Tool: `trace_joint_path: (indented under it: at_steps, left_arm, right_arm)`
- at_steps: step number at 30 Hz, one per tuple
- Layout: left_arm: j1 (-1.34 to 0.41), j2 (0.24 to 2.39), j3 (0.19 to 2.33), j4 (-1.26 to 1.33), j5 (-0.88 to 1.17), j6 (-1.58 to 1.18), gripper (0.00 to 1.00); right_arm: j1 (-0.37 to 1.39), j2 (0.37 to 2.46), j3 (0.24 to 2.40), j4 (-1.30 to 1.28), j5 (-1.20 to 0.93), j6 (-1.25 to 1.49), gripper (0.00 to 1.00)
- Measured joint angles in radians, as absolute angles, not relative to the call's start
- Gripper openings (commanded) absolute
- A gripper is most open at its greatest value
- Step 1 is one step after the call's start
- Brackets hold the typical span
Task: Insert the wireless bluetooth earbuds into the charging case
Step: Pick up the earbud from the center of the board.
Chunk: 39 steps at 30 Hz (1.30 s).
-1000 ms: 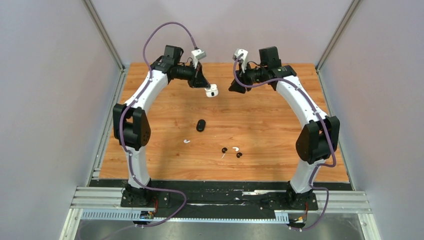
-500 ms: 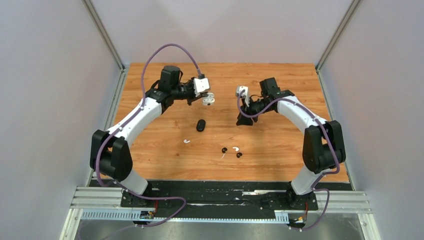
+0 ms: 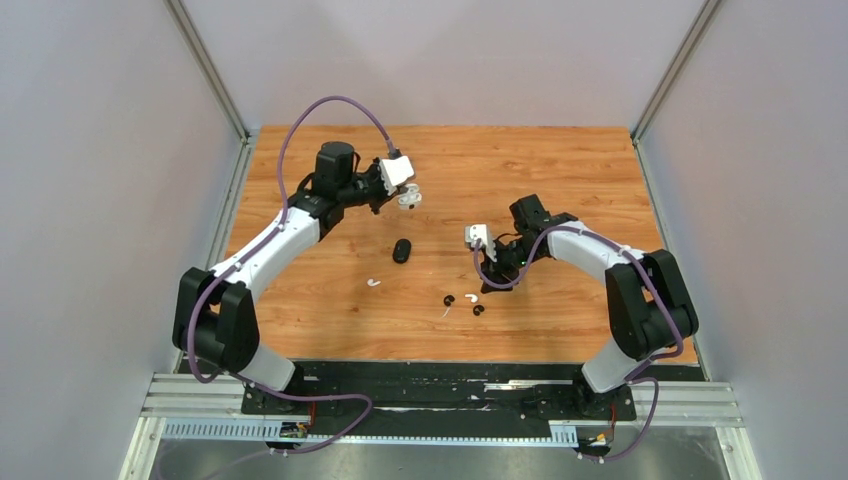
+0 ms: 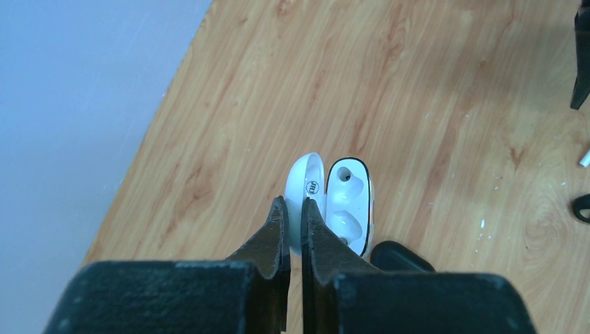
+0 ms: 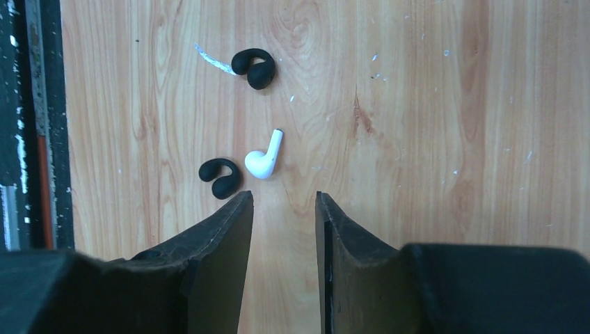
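**Jaws: left clamped, right parted; only the right arm down to working height**

Left gripper (image 4: 292,209): jaws nearly closed, pinched thin on the lid edge of the glossy white clamshell charging case (image 4: 348,209). Right gripper (image 5: 284,198): jaws moderately apart, holding nothing.

Change over the last second: only the right arm came down from high at the far side of the woodgrain laminate table (image 3: 560,170). Left now carries the white case just beyond the matte black oval case (image 3: 402,250), lid open. Its two moulded sockets face my wrist camera and look empty. Right swung to the near-right of the black case and hangs over the cluster of buds there.

Meaning: the picking stage looks about to start; no bud is seated.

Materials and shapes:
- The smooth white stemmed earbud (image 5: 263,160) has a bulbous head and a short straight stem. It lies just ahead of my right fingertips, almost touching a black C-shaped earbud (image 5: 219,177).
- A second black earbud (image 5: 254,67) lies farther out.
- The other white earbud (image 3: 374,282) lies near-left of the black case.
- The tabletop looks slick, so small rounded buds may skid.
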State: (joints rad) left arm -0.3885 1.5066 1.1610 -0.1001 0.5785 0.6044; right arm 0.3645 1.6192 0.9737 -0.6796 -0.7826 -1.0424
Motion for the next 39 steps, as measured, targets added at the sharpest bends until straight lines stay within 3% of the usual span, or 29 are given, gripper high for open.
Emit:
trace_joint_path:
  at_steps: [11,22,39]
  left_arm:
    - [-0.388,1.449,1.113,-0.089,0.484,0.473,0.0]
    - [-0.387,1.288,1.034,-0.117,0.42,0.378,0.0]
    - [-0.386,1.288,1.026,-0.138,0.405,0.321,0.0]
  right_arm:
    - [0.419,1.715,1.118,-0.632,-0.801,-1.074,0.3]
    - [0.447,1.73,1.085,-0.699,-0.777,-1.306,0.44]
    - [0.476,1.726,1.009,-0.717,-0.749,-1.458,0.46]
